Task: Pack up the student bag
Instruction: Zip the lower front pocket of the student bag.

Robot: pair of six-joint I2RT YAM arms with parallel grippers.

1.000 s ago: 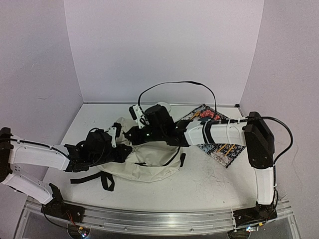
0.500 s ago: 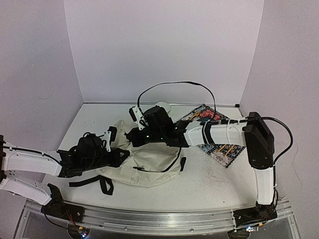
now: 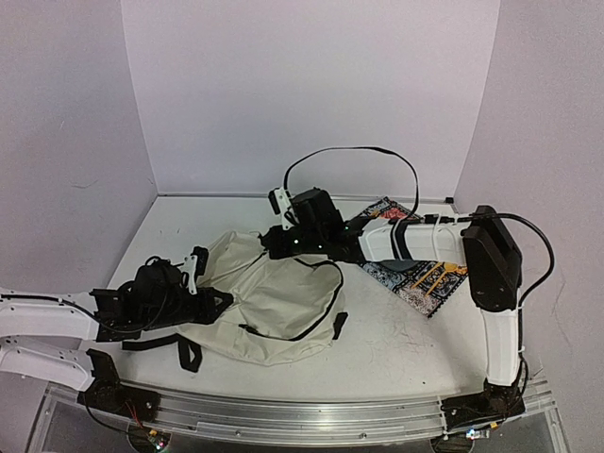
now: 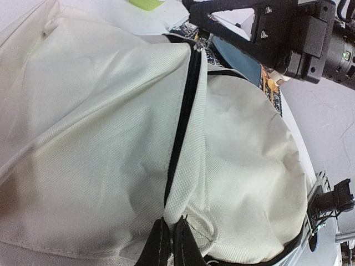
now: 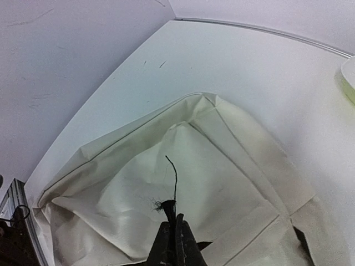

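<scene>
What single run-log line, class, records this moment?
left gripper: shut on student bag | right gripper: shut at zipper end | bag: stretched between both grippers

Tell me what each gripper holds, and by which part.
Both hold the student bag. The left gripper pinches cream fabric at the end of its black zipper; the right gripper pinches a frayed black bit on it, possibly a zipper pull.

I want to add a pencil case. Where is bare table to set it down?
Bare table lies front right, between the student bag, the patterned cloth and the right arm's base, and back left, between bag and wall. The middle is crowded: bag, both arms.
</scene>
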